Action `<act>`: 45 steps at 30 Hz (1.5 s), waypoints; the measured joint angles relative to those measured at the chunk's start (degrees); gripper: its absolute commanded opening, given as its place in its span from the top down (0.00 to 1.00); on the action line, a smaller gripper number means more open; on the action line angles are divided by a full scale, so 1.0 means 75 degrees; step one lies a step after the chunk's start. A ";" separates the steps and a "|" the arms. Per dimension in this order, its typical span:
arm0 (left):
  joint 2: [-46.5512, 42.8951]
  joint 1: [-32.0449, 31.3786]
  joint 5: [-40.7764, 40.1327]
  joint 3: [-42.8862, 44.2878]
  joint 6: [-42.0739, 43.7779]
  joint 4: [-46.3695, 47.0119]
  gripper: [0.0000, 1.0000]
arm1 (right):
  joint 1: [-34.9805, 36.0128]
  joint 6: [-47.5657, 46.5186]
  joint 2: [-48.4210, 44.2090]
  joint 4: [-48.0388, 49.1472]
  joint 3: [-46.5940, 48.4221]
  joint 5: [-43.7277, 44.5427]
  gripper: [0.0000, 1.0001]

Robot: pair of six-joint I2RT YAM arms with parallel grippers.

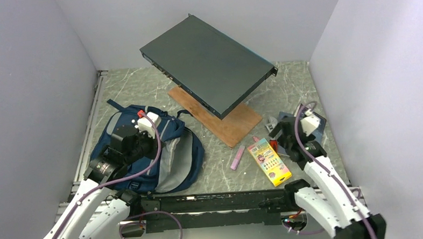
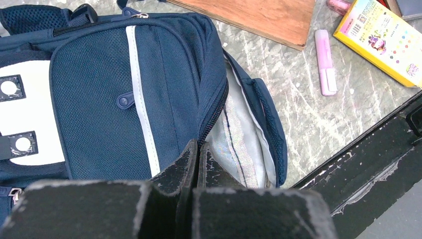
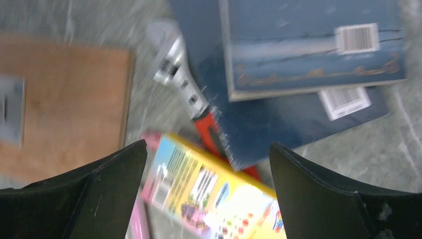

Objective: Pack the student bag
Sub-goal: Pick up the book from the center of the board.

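The left tool [image 2: 195, 149] is closed, tips at the zip edge of the student bag [image 2: 94, 94], which lies on the bench [image 2: 323, 129] directly beneath it, mouth gaping. The right tool [image 3: 207, 147] hangs wide open, empty, over a yellow box [image 3: 219, 204] and books [image 3: 308, 50], well apart from the bag

- One navy backpack [image 2: 94, 94].
- One wooden board [image 1: 236, 121].
- One dark flat metal case [image 1: 207, 63].
- One yellow box [image 1: 269, 161] with a printed front.
- One pink highlighter [image 1: 237, 157], and one smaller pink thing [image 2: 339, 5] I can't make out.
- Two blue books, an upper book [image 3: 308, 45] and a lower book [image 3: 278, 119].
- One wrench [image 3: 181, 82] with a red handle.
- Two tools, the left tool [image 2: 195, 164] and the right tool [image 3: 206, 145].
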 measured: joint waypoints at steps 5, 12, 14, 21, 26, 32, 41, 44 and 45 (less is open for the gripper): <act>0.0000 0.0000 -0.0023 0.0000 0.0003 -0.0003 1.00 | -0.3561 -0.0493 0.0224 0.1207 -0.0408 -0.1547 0.03; 0.0044 0.0000 -0.0017 0.0000 0.0023 0.0000 1.00 | -0.6814 -0.0443 0.0562 0.2445 -0.1137 -0.2419 0.02; 0.0061 0.0000 -0.0015 0.0000 0.0026 0.0000 1.00 | -0.7437 -0.0423 0.0481 0.2667 -0.1413 -0.2559 0.03; 0.0254 0.0000 -0.0017 -0.0003 0.0023 0.0000 1.00 | -0.9256 -0.0507 0.0050 0.3654 -0.2416 -0.3713 0.05; 0.0353 0.0000 -0.0029 -0.0003 0.0026 0.0000 1.00 | -1.0494 -0.0350 -0.0082 0.5447 -0.3593 -0.6021 0.08; 0.0510 0.0000 -0.0090 -0.0003 0.0023 0.0000 1.00 | -1.1060 0.0073 0.0143 0.7242 -0.4427 -0.7775 0.13; 0.0743 -0.0009 -0.0262 -0.0003 0.0023 -0.0003 1.00 | -1.1403 0.0251 0.1763 0.8985 -0.4485 -0.9063 0.29; 0.0743 -0.0009 -0.0297 -0.0003 0.0023 -0.0003 1.00 | -1.1424 0.0117 0.1740 0.8985 -0.4488 -0.9122 0.46; 0.0743 -0.0009 -0.0303 -0.0003 0.0023 -0.0003 1.00 | -1.1427 0.0035 0.1658 0.8961 -0.4491 -0.9142 0.50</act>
